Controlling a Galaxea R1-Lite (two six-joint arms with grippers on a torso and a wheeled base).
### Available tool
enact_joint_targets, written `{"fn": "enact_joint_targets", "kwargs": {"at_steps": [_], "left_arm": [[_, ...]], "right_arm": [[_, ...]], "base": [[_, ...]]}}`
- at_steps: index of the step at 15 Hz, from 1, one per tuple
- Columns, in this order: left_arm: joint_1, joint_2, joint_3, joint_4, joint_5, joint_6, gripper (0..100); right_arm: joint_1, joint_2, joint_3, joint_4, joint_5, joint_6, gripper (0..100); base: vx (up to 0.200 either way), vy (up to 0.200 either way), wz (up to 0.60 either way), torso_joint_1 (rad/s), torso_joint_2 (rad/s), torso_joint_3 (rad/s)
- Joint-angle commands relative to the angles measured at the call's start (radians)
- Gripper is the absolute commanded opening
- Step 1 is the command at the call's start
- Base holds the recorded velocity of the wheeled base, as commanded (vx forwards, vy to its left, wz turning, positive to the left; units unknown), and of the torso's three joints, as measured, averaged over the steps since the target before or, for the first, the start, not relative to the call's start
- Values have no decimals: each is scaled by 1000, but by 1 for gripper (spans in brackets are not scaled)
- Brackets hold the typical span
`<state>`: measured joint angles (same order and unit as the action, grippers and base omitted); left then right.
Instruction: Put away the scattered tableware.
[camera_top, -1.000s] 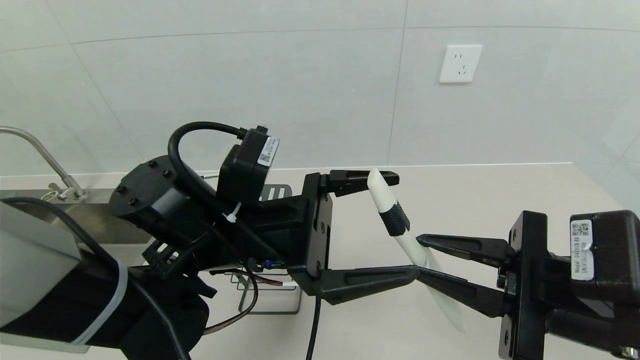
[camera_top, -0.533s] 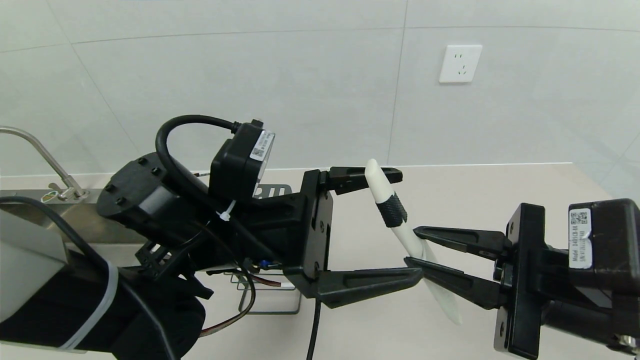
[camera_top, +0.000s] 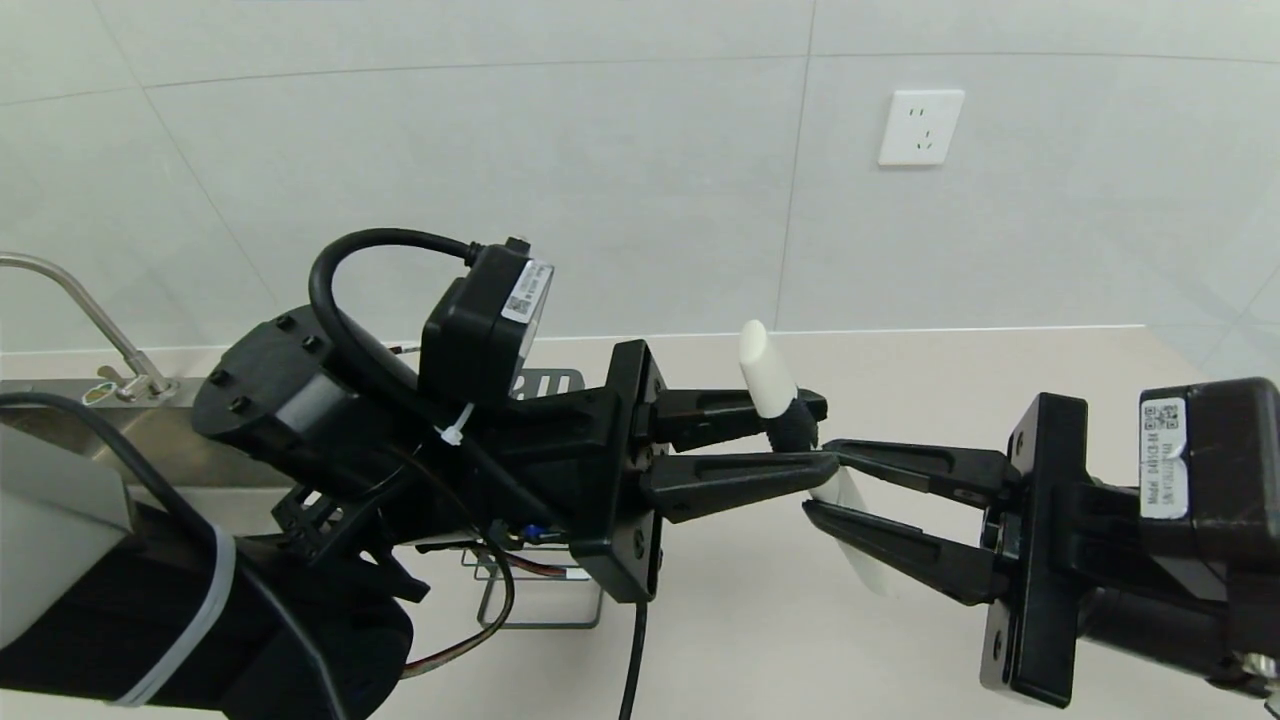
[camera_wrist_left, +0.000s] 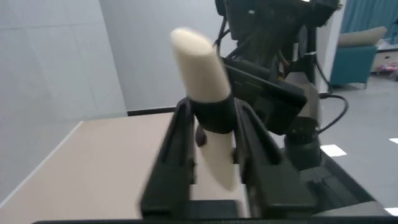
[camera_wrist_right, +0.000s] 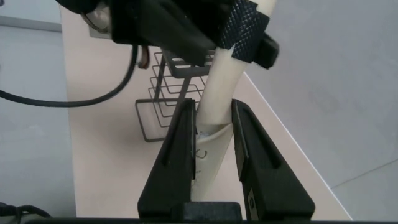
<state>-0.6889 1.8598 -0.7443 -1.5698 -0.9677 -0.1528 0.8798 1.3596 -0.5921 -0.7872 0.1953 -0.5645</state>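
A white utensil (camera_top: 760, 375) with a black textured band is held in the air over the beige counter (camera_top: 960, 380), tilted, with its rounded end up. My left gripper (camera_top: 818, 437) is shut on the black band. In the left wrist view the utensil (camera_wrist_left: 199, 62) stands up between the fingers of that gripper (camera_wrist_left: 214, 115). My right gripper (camera_top: 822, 477) comes in from the right and is shut on the utensil's lower, flatter part. The right wrist view has the utensil (camera_wrist_right: 217, 99) pinched in the right gripper (camera_wrist_right: 213, 115), with the left gripper's fingers just above.
A wire rack (camera_top: 540, 600) stands on the counter below the left arm, and the same wire rack (camera_wrist_right: 165, 99) lies beyond the right gripper. A steel sink (camera_top: 150, 430) with a faucet (camera_top: 90, 310) is at the left. The tiled wall carries an outlet (camera_top: 920, 127).
My left gripper's fingers, wide open a second ago, have closed on the utensil's black band. The right gripper and the utensil have risen slightly.
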Motion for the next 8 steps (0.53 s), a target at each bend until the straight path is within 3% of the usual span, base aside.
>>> {"fn": "enact_joint_targets", "kwargs": {"at_steps": [1, 3, 8], "left_arm": [[0, -5, -3, -1, 0, -1, 0], [0, -10, -3, -1, 4, -1, 0], [35, -34, 5, -1, 112, 1, 0]], "right_arm": [[-1, 13, -28, -6, 1, 1, 100], [-1, 27, -37, -6, -4, 1, 100], [-2, 33, -14, -6, -5, 1, 100]], "base": [[0, 0, 0, 0, 0, 0], [0, 0, 0, 0, 0, 0], [0, 0, 0, 0, 0, 0]]}}
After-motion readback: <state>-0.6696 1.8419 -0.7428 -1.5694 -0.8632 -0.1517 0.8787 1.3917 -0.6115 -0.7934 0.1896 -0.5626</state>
